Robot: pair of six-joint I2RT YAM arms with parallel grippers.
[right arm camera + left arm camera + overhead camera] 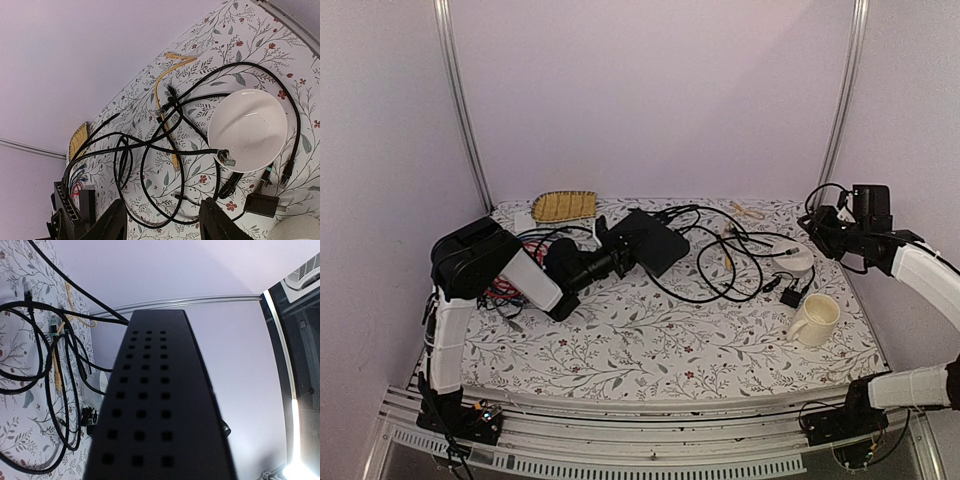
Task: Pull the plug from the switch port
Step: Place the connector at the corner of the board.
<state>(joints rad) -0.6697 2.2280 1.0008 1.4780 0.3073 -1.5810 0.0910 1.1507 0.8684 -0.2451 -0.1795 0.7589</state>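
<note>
- The switch [655, 240] is at about 11 o'clock from the table's middle, a flat black box held up in the air above the floral tablecloth [650, 350].
- The left gripper [608, 255] is clamped on the switch's 8 o'clock end. In the left wrist view the box's vented face fills the lower middle of the frame and hides the fingers.
- In the right wrist view a row of sockets shows along the switch's edge at 7 o'clock. Whether any is still filled is too small to tell.
- The right gripper [162, 202] hangs above the table's 2 o'clock edge, its jaws apart with nothing between them.
- A clear plug [227, 160] on a black cable end lies against the 8 o'clock rim of a white dish [250, 125], well apart from the switch.
- Loose black cables [720, 270] and a yellow cable [162, 95] tangle between switch and dish.
- A cream mug [815, 320] stands at 4 o'clock, and a woven tray [563, 206] lies at the far 11 o'clock edge.
</note>
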